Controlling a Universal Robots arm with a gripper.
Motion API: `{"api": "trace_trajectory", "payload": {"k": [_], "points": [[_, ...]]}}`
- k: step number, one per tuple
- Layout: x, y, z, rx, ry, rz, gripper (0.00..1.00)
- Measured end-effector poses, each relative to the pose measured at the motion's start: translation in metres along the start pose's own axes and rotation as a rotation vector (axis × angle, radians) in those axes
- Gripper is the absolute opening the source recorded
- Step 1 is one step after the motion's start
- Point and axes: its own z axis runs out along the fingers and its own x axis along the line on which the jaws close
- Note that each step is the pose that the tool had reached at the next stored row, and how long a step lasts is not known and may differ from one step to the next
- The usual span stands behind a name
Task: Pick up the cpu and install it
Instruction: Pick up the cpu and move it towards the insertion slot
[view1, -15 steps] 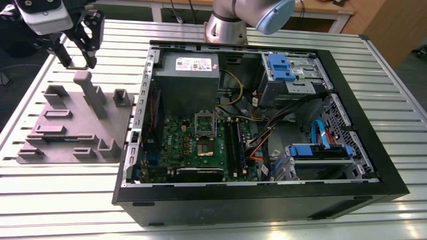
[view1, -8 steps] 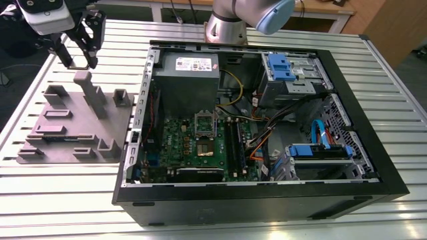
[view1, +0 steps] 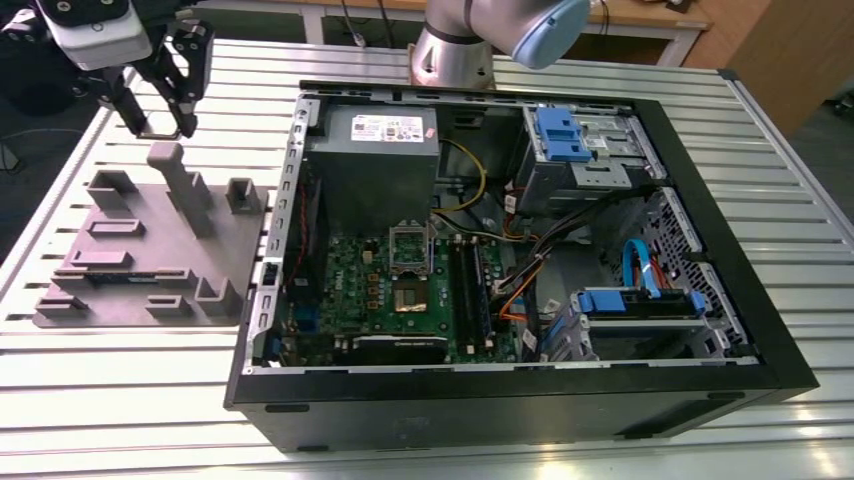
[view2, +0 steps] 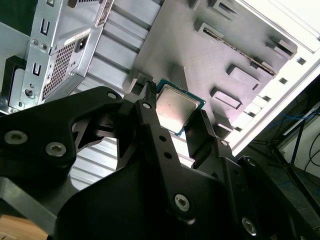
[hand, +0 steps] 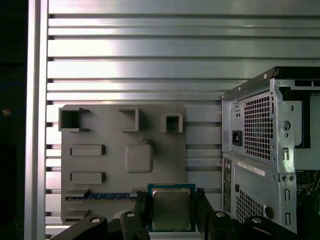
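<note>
A big table (view1: 120, 400) of shiny ribbed metal strips holds a black box-shaped computer case (view1: 534, 420), open on top with a green board (view1: 387, 290) inside, and a flat grey plastic tray (view1: 147, 250) with blocky bumps beside it on the exterior view's left. The black metal gripper (view1: 163, 118) hangs above the tray's far edge, outside the case. Its two thin fingers (hand: 141, 205) squeeze the cpu (hand: 171, 209), a small flat square with a dull silver top.
</note>
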Motion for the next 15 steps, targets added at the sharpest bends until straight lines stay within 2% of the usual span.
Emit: {"api": "trace_trajectory", "payload": {"k": [15], "points": [[-0.0033,0.0,0.0,0.0,0.0,0.0,0.47]]}}
